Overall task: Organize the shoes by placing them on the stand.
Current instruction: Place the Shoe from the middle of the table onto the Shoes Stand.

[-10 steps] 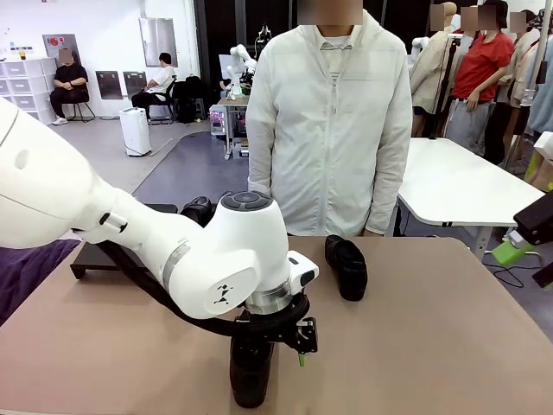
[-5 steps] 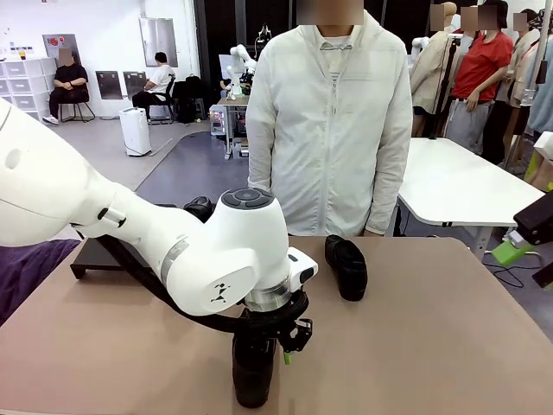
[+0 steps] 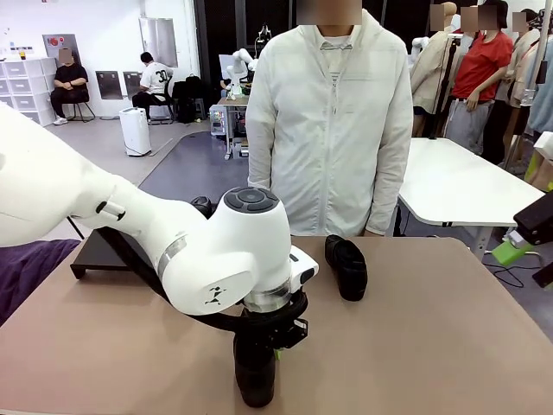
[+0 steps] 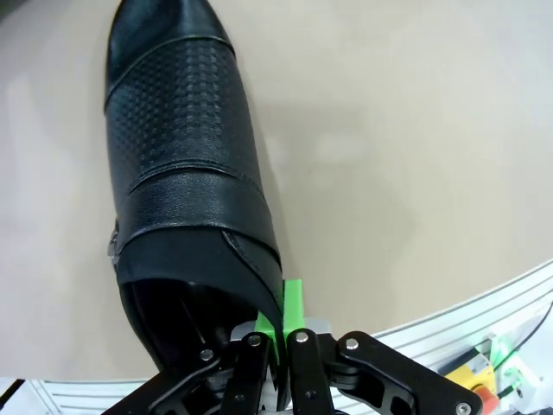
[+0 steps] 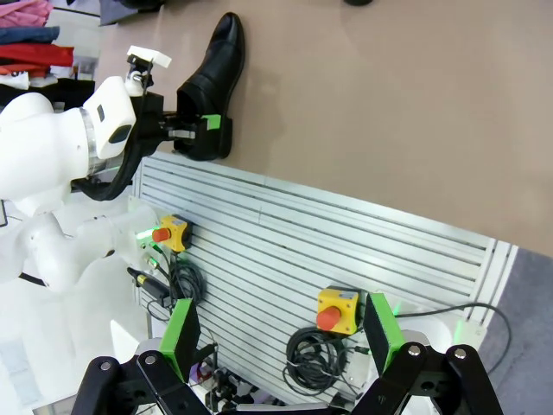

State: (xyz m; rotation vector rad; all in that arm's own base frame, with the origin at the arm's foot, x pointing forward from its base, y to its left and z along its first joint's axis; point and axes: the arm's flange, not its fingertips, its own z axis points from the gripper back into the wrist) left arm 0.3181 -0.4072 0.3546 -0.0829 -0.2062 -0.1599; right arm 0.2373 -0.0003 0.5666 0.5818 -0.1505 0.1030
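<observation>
**While the Left Claw Pinches a Shoe's Heel, the Right Hangs Wide**

Where the table (image 3: 432, 346) meets the robot's own edge, the left gripper (image 4: 281, 333) has its jaws drawn tight together on the rear rim of a black shoe (image 4: 186, 173). One green pad (image 4: 292, 303) presses the outside of the heel collar and the other finger sits inside the opening. The shoe's toe points away from the claw, and its sole appears to rest on the tan tabletop. In the front view this shoe pokes out below the white left arm, close to the near edge and a little left of the middle.

A second shoe (image 3: 347, 266) lies free on the far side of the table, just in front of the person (image 3: 328, 130) in a white jacket, well apart from both claws. The stand (image 3: 104, 252) sits at the far left of the table, partly hidden behind the left arm.

The right gripper (image 5: 281, 333) hangs off the table's near side with its fingers spread wide and nothing between them.
</observation>
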